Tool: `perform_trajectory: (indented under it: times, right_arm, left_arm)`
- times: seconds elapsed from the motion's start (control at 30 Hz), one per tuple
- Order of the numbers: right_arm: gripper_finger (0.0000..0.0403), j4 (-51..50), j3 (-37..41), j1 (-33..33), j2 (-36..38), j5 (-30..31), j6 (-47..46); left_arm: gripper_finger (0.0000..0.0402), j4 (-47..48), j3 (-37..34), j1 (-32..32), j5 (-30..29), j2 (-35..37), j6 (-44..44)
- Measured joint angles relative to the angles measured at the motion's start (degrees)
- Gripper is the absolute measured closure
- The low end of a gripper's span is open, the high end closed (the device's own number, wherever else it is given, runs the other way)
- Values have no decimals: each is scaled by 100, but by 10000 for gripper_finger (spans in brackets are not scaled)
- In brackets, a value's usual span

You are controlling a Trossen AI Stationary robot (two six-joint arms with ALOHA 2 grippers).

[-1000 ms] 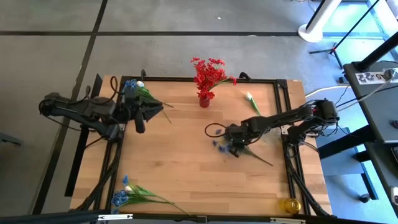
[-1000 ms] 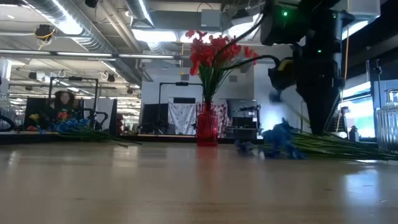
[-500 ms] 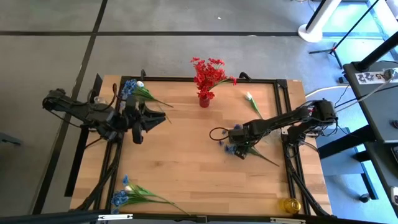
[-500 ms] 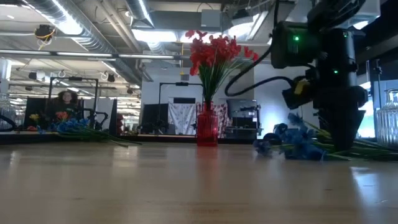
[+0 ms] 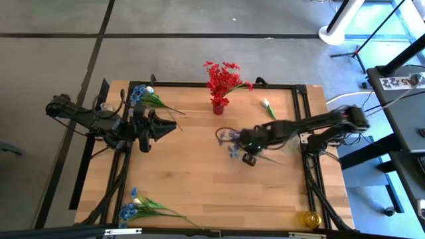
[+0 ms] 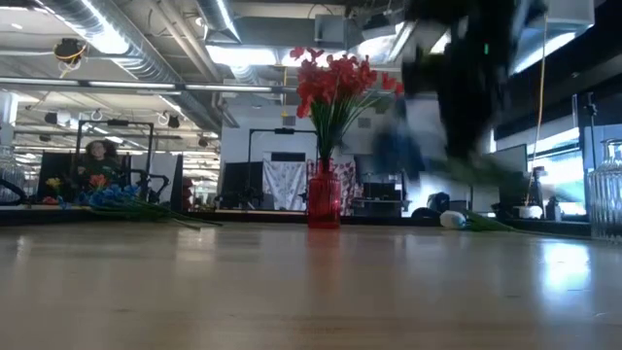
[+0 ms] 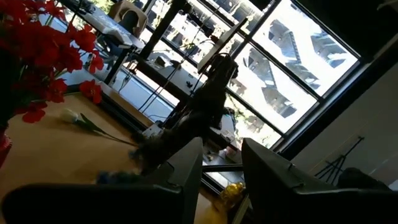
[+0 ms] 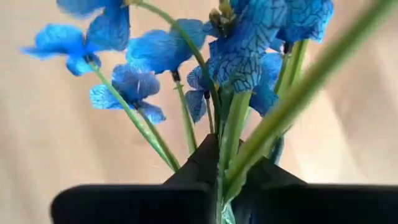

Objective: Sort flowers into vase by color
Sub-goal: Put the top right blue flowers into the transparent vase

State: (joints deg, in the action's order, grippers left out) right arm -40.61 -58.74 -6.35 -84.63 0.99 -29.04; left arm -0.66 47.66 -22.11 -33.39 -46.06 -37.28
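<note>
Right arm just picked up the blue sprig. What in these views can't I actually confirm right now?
- Low view: the right arm and blue sprig are motion-blurred, so their height above the table is unreadable.
- High view: the right gripper hides where the stems are pinched.
- Left wrist view: the red flowers are cut off by the edge; their vase is barely in frame.

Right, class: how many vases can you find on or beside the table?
2. A red vase holding red flowers stands at the table's far edge; a yellow vase stands at the near right corner. Others may be hidden.
</note>
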Motion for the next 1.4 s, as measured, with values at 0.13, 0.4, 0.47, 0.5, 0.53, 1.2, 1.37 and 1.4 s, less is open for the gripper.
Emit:
perform_trajectory:
  times: [0.13, 0.4, 0.47, 0.5, 0.53, 1.2, 1.37, 1.4]
  right_arm:
    - [389, -38, -278, -7, 1255, 184, 425]
    - [393, 913, 122, 0, 4043, -42, 1536]
    - [397, 1095, 268, 0, 4510, -217, 1686]
    - [397, 1067, 326, 0, 4760, -257, 1733]
    - [396, 1020, 381, 0, 4988, -262, 1736]
    - [401, 3, 425, 0, 7439, -293, 1535]
    - [401, -1106, 432, 0, 7827, 805, 1558]
    - [401, -1223, 433, 0, 7864, 936, 1555]
  left_arm:
    - [293, -85, 0, 2, -4, 0, -39]
    - [293, -310, 0, 9, -38, -11, 182]
    - [293, -307, 0, 9, -37, -11, 186]
    - [293, -311, 0, 9, -37, -11, 186]
    - [293, -310, 0, 9, -38, -12, 186]
    - [293, -978, -2, 517, -35, -874, 780]
    - [293, -980, -2, 579, -35, -885, 785]
    - [293, -982, -2, 594, -35, -885, 785]
